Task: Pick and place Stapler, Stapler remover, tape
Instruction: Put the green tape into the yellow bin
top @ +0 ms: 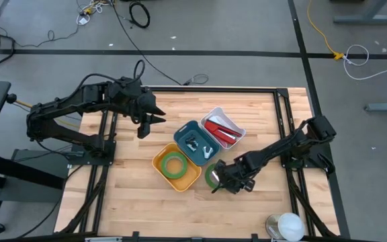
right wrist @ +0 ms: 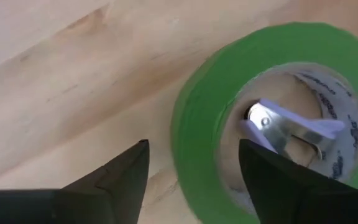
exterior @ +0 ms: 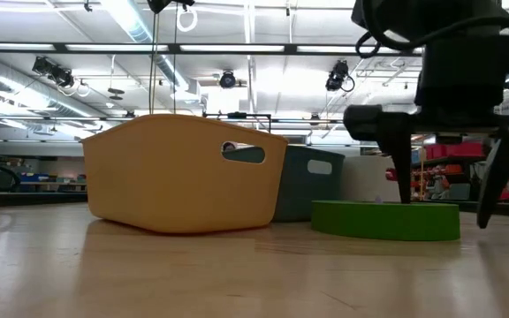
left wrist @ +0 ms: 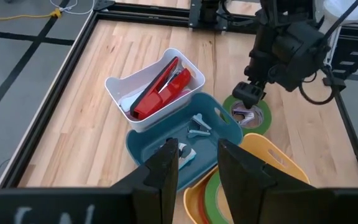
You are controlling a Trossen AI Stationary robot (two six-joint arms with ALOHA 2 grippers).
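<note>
1. The table (top: 133, 202) is lying mostly bare along its near edge and its left side; the three bins are sitting clustered mid-table, well clear of the black frame rails.
2. The left arm is reaching in from the left, its gripper (top: 154, 119) hanging above the boards just beside the blue bin (top: 195, 142), fingers (left wrist: 166, 168) standing a little apart and holding nothing.
3. The right arm is stretching low from the right, its gripper (top: 222, 176) straddling the wall of the loose tape (top: 213, 176), fingers (right wrist: 123, 168) spread, one outside the roll, one in its core, not clamping.
4. That tape is lying flat on the boards, just beside the yellow bin (top: 176, 166); a small metal remover (right wrist: 278, 127) is sitting in its core.
5. The yellow bin is holding another green roll (top: 175, 163).
6. The blue bin is holding small metal removers (top: 193, 143).
7. The white bin (top: 223, 128) is holding a red stapler (top: 219, 130).
</note>
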